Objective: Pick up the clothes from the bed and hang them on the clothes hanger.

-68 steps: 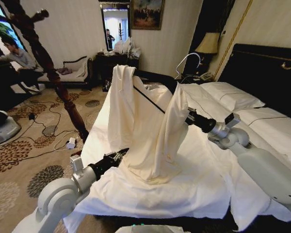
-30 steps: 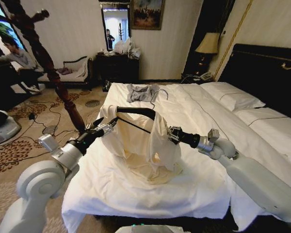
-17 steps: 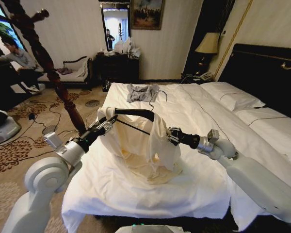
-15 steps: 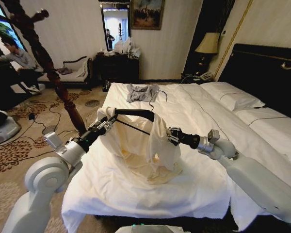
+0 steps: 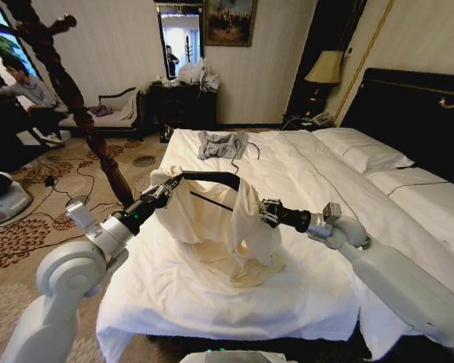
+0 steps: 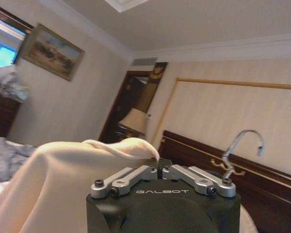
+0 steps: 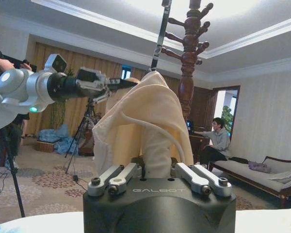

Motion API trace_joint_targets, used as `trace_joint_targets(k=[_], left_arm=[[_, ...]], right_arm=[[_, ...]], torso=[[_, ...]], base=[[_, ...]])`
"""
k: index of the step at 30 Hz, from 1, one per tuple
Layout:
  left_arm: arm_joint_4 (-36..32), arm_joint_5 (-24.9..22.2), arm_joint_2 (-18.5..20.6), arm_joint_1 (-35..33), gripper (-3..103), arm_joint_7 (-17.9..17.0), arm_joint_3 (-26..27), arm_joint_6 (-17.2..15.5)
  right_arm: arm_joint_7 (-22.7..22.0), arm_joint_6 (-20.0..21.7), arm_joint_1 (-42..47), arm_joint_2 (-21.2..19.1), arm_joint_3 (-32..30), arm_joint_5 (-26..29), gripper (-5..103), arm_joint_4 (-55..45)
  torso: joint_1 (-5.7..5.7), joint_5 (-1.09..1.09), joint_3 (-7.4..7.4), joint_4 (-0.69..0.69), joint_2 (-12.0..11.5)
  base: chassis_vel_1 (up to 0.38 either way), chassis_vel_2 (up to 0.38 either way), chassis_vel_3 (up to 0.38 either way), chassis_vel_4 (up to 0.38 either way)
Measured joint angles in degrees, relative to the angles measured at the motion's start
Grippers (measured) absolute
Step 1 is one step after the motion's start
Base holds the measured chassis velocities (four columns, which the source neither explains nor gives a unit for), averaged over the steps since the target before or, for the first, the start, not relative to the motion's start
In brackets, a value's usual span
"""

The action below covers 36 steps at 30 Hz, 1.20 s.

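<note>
Fingers, left gripper (image 5: 165, 187): closed together on the shirt cloth beside the left end of the hanger (image 5: 209, 175); in the left wrist view the fingers (image 6: 136, 174) meet with cream fabric (image 6: 63, 179) bunched in front of them.
Fingers, right gripper (image 5: 265, 212): pinched shut on a fold of the shirt at its right side; in the right wrist view the fingers (image 7: 119, 175) clamp a column of cloth (image 7: 150, 131).
Shirt: pale cream, raised off the bed (image 5: 318, 295) between the two grippers, upper edge slung over the hanger, lower part pooled on the white sheet near the foot of the bed.
Hanger: black, held roughly level above the bed, left end at the left gripper, right end buried under the shirt; silver hook (image 6: 240, 145) visible in the left wrist view.
Grey garment (image 5: 220, 144): lying flat on the bed, beyond the shirt, well apart from both grippers.
Coat stand (image 5: 76, 106): dark wood, standing on the carpet left of the bed.
</note>
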State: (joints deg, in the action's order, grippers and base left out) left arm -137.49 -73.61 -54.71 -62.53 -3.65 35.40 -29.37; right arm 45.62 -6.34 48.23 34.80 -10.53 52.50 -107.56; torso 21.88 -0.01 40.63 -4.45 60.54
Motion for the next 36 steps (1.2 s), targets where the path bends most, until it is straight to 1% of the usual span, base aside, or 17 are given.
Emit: trace_joint_targets(k=[3,5,6,9,11,12,13,16,18,20,22,25,29,31,32,34,36], left_arm=[[0.01,-1.72,1.12,1.54,0,0.21,-0.73,0.00],[-0.05,-4.06,3.53,4.11,0,0.82,-2.55,-0.04],[-0.05,-4.06,3.53,4.11,0,0.82,-2.55,-0.04],[-0.19,-4.90,7.06,7.53,0,1.58,-6.71,-0.21],[-0.18,-4.88,8.15,8.99,0,1.86,-9.13,-0.32],[-0.18,-4.88,8.15,8.99,0,1.86,-9.13,-0.32],[-0.13,-4.81,8.40,9.50,0,2.00,-9.93,-0.34],[0.50,-3.89,9.26,12.52,0,2.75,-15.60,-0.63],[0.54,-3.71,9.29,12.79,0,2.81,-16.28,-0.67],[0.65,-2.04,9.28,13.79,0,3.18,-21.34,-1.03],[0.66,-0.52,8.85,13.83,0,3.33,-23.99,-1.17],[0.79,1.50,8.13,13.22,0,3.52,-25.71,-1.19],[0.71,2.64,7.88,11.87,0,3.39,-25.15,-1.17],[-0.19,3.09,8.08,9.67,0,2.25,-21.97,-1.30],[-0.80,3.20,8.33,8.63,-3,1.84,-20.41,-1.49],[-1.23,3.23,8.53,8.00,-3,1.63,-19.51,-1.64],[-3.55,3.33,9.53,5.08,8,1.22,-16.03,-2.51]], right_arm=[[0.01,-0.02,-0.01,0.06,0.11,-0.09,19,0.00],[-0.22,-0.03,-0.21,0.20,0.49,-0.29,19,0.17],[-0.22,-0.03,-0.21,0.20,0.49,-0.29,19,0.17],[-1.14,0.10,-1.09,0.57,1.39,-1.26,19,0.97],[-1.54,0.23,-1.55,0.81,1.85,-1.60,19,1.47],[-1.54,0.23,-1.55,0.81,1.85,-1.60,19,1.47],[-1.62,0.31,-1.68,0.87,2.01,-1.71,19,1.62],[-1.85,0.60,-2.32,1.12,2.91,-2.44,19,2.40],[-1.88,0.60,-2.41,1.15,3.02,-2.46,19,2.44],[-2.23,0.61,-3.14,1.46,3.55,-2.43,19,2.54],[-2.42,0.61,-3.71,1.59,3.59,-2.03,19,2.55],[-2.48,0.53,-4.17,1.36,3.21,-0.82,19,2.51],[-2.30,0.02,-4.24,0.41,2.17,0.27,19,2.20],[-1.83,-0.63,-4.18,-0.49,1.09,0.96,19,1.90],[-1.70,-0.85,-4.17,-0.76,0.71,1.22,19,1.78],[-1.62,-1.01,-4.17,-0.89,0.48,1.37,19,1.74],[-1.27,-1.47,-4.46,-1.27,-0.40,2.14,19,1.70]], torso=[[0.00,0.00,0.00,0.00,0.00],[0.00,0.00,0.00,0.00,0.00],[0.00,0.00,0.00,0.00,0.00],[0.00,0.01,0.00,0.00,0.00],[0.00,0.01,0.00,0.00,0.00],[0.00,0.01,0.00,0.00,0.00],[0.01,0.01,0.00,0.00,0.00],[0.00,0.01,0.00,-0.01,0.00],[0.00,0.01,0.00,-0.01,0.00],[0.00,0.02,0.00,-0.01,0.00],[0.00,0.01,0.00,0.00,0.00],[0.00,0.01,0.00,0.00,0.00],[0.01,0.00,0.00,-0.01,0.00],[0.00,0.00,0.00,-0.01,0.00],[0.00,0.01,0.00,0.00,0.00],[0.00,0.00,0.00,0.00,0.00],[0.00,0.00,0.00,0.00,0.00]], base=[[0.000,0.000,0.000,0.000],[0.000,0.000,0.000,0.000],[0.000,0.000,0.000,0.000],[0.000,0.000,0.000,0.000],[0.000,0.000,0.000,0.000],[0.000,0.000,0.000,0.000],[0.000,0.000,0.000,0.000],[0.000,0.000,0.000,0.000],[0.000,0.000,0.000,0.000],[0.000,0.000,0.000,0.000],[0.000,0.000,0.000,0.000],[0.000,0.000,0.000,0.000],[0.000,0.000,0.000,0.000],[0.000,0.000,0.000,0.000],[0.000,0.000,0.000,0.000],[0.000,0.000,0.000,0.000],[0.000,0.000,0.000,0.000]])
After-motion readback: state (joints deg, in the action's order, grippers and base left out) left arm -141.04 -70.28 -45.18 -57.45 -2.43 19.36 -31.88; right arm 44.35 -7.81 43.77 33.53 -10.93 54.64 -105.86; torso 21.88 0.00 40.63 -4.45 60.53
